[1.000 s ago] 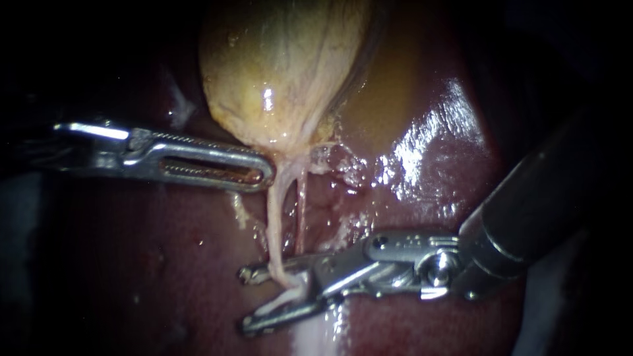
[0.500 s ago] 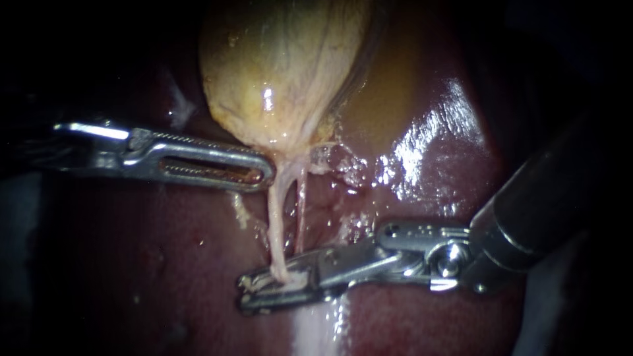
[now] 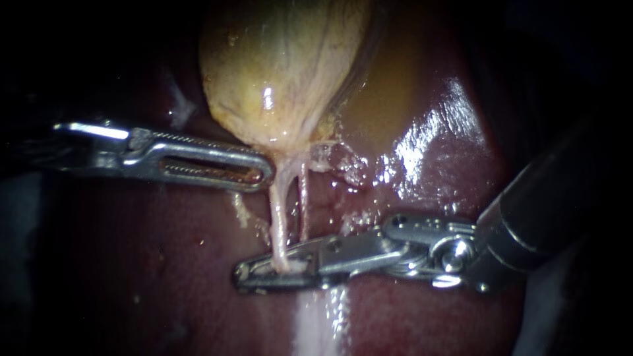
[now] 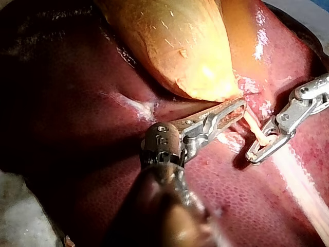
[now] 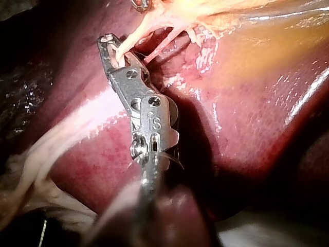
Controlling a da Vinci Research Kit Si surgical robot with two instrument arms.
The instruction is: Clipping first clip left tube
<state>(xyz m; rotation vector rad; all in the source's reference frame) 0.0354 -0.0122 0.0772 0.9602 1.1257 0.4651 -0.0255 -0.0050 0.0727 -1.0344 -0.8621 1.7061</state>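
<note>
The yellow gallbladder lies on the dark red liver. Two pale tubes run down from its neck: the thicker left tube and a thinner right tube. My right instrument reaches across from the right, its jaws shut on the lower end of the left tube, with a whitish piece showing between them. The right wrist view shows the same grip on the left tube. My left instrument lies level, jaws together, its tip against the gallbladder's neck.
A pale band runs over the liver below my right instrument's jaws. Frayed whitish tissue sits right of the gallbladder's neck. Pale stringy tissue trails off beside the liver's edge in the right wrist view.
My right instrument's jaws, open around the left tube one second ago, have come together on it and moved slightly up. The left instrument has not moved.
</note>
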